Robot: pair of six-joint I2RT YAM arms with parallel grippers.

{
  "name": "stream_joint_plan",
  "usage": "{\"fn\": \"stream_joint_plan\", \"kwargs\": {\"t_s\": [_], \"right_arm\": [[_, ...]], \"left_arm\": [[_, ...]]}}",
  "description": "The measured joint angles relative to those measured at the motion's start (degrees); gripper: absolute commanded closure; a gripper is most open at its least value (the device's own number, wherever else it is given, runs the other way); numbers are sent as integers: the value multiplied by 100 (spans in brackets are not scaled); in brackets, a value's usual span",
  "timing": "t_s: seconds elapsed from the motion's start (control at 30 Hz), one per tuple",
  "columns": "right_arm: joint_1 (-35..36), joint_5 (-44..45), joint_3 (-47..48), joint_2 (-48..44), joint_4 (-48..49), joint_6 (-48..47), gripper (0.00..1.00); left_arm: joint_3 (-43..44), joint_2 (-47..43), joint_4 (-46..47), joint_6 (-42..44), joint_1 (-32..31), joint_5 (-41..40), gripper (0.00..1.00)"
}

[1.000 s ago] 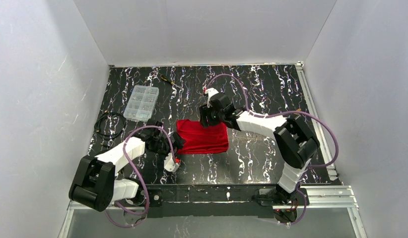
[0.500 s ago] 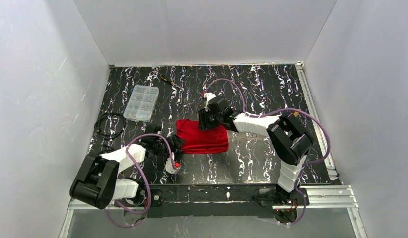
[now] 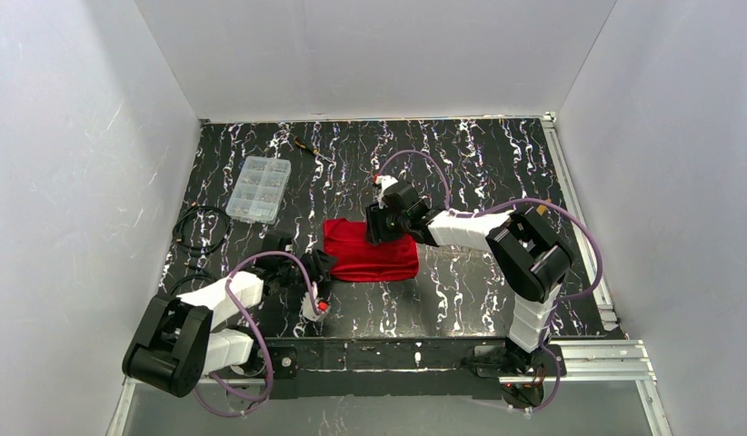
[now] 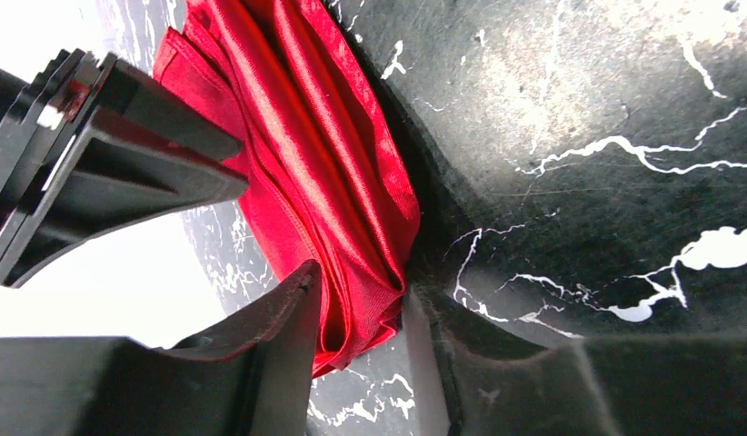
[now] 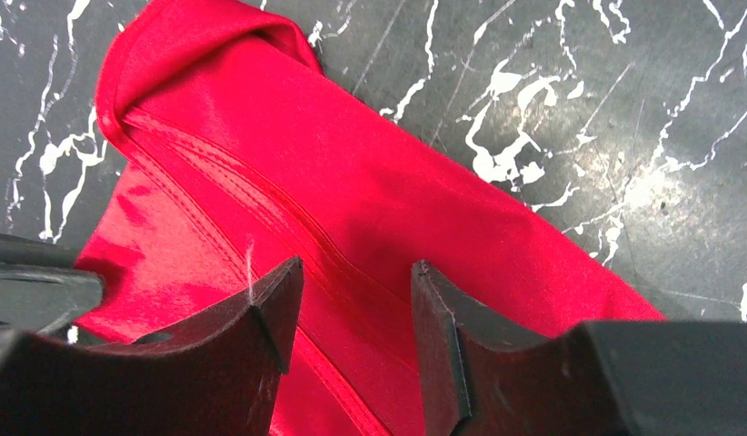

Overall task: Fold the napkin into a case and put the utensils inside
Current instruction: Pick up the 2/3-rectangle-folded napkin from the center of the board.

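Observation:
The red napkin [image 3: 374,254] lies folded into a wide layered rectangle in the middle of the table. My left gripper [image 3: 321,266] is at its left edge. In the left wrist view the jaws [image 4: 356,291] are closed on a bunched fold of the napkin [image 4: 324,154], and the cloth touches both fingers. My right gripper [image 3: 381,227] is over the napkin's far edge. Its jaws [image 5: 352,272] are open, with the napkin [image 5: 397,182] and a stitched hem beneath them. The spoon and the yellow-gold utensil are out of view.
A clear plastic compartment box [image 3: 258,188] stands at the back left. A thin black-and-yellow tool [image 3: 307,145] lies behind it. A coiled black cable [image 3: 202,227] lies at the left. White walls enclose the black marbled table [image 3: 497,163].
My left arm has sunk lower and drawn back toward the near left, its gripper still at the napkin's left edge. My right gripper has shifted slightly over the far edge. The napkin has barely moved.

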Motion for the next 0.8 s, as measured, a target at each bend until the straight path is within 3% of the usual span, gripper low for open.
{"fn": "stream_joint_plan", "kwargs": {"t_s": [0.23,0.57,0.8], "right_arm": [[0,-11,-162,33,116,24,45],[0,-17,-286,33,387,44,48],[0,-13,-533,-57,678,55,49]], "left_arm": [[0,-74,20,-33,0,66,100],[15,-74,9,-227,-37,181,100],[732,-17,-328,-1753,-251,70,100]]}}
